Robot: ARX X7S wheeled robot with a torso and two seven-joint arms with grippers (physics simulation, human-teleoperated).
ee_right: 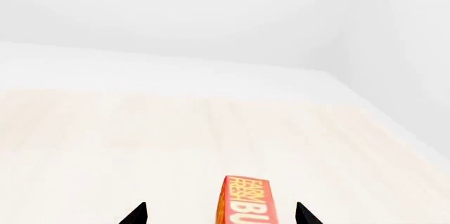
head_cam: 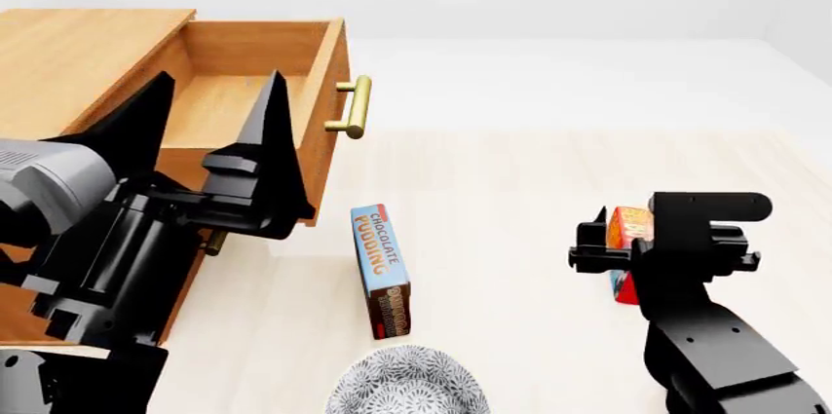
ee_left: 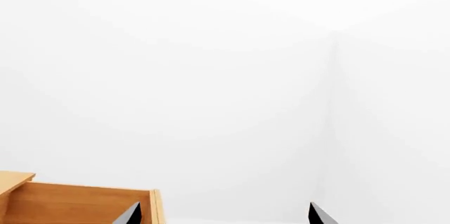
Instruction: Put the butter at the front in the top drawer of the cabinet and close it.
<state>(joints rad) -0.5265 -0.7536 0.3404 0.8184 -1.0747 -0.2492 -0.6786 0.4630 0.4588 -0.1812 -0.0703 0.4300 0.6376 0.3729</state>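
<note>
Red and yellow-lettered, the butter point(head_cam: 628, 231) stands at the right of the head frame, partly hidden behind my right pincer point(head_cam: 611, 248); in the right wrist view the carton point(ee_right: 246, 202) rises on edge at the bottom centre, between my two dark fingertips point(ee_right: 135, 214), with a gap showing on either side, so the pincer is spread wide above it and not clamped; the carton rests on the pale wooden desk point(head_cam: 520, 200); left of it, lower centre of the head frame, a blue-and-brown chocolate pudding box point(head_cam: 380, 268) lies on the desk, and below that a patterned grey-white bowl point(head_cam: 405, 385) sits at the bottom edge; the top drawer point(head_cam: 260, 93) is pulled out at upper left, its brass bar handle point(head_cam: 353, 106) facing right, within the orange-brown cabinet point(head_cam: 78, 63); my left pincer point(head_cam: 214, 131) hangs over the drawer's inside, its black fingers set wide apart, holding nothing; the left wrist view shows a corner of the drawer point(ee_left: 77, 203) at lower left.
</note>
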